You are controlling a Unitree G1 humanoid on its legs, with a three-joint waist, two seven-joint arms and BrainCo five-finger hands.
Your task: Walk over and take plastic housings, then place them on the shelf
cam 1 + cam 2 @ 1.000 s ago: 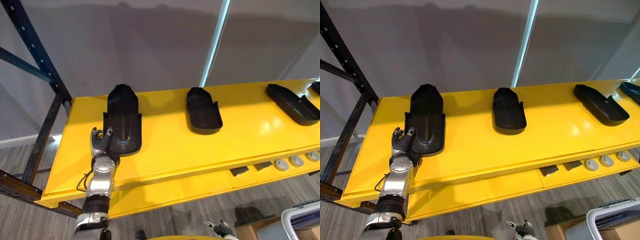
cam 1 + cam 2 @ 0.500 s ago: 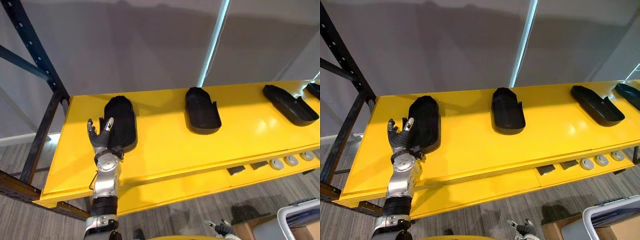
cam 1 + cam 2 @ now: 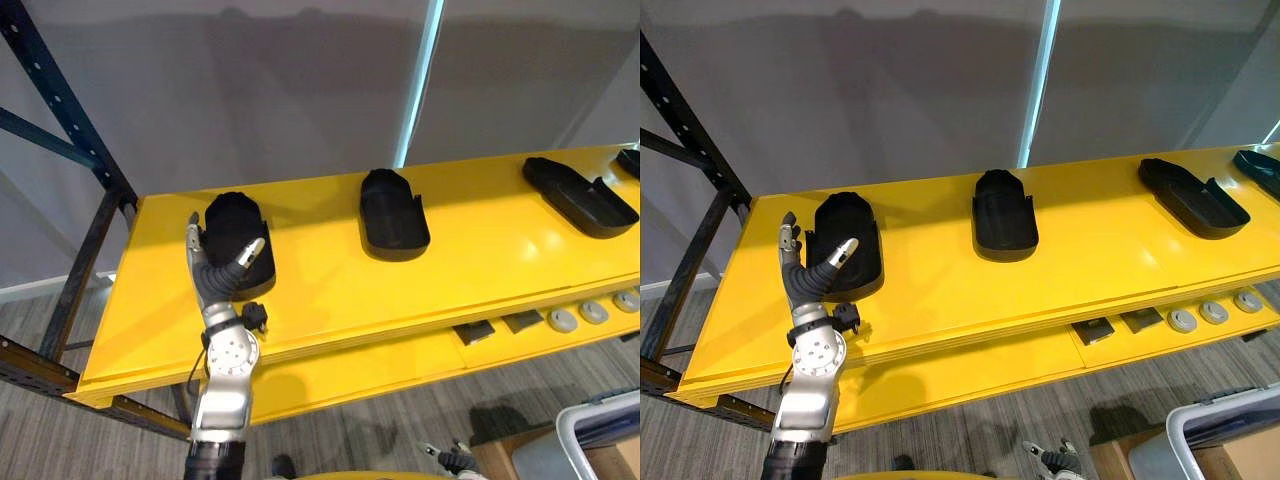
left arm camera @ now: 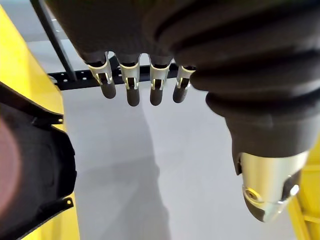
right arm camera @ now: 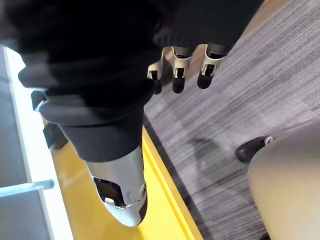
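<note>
Your left hand (image 3: 215, 272), spread and empty, sits by the end housing (image 3: 232, 222), maybe touching. The housing lies flat on the shelf (image 3: 330, 280), so it rests stable; right hand (image 5: 179, 75) relaxed.

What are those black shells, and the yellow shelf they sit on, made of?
The housings look like moulded plastic with a matte black finish: thin walls, a rounded hollow shape and hardly any shine. The shelf is probably painted sheet metal in glossy yellow. It mirrors patches of light and has a thin stepped front edge, though coated board cannot be ruled out.
</note>
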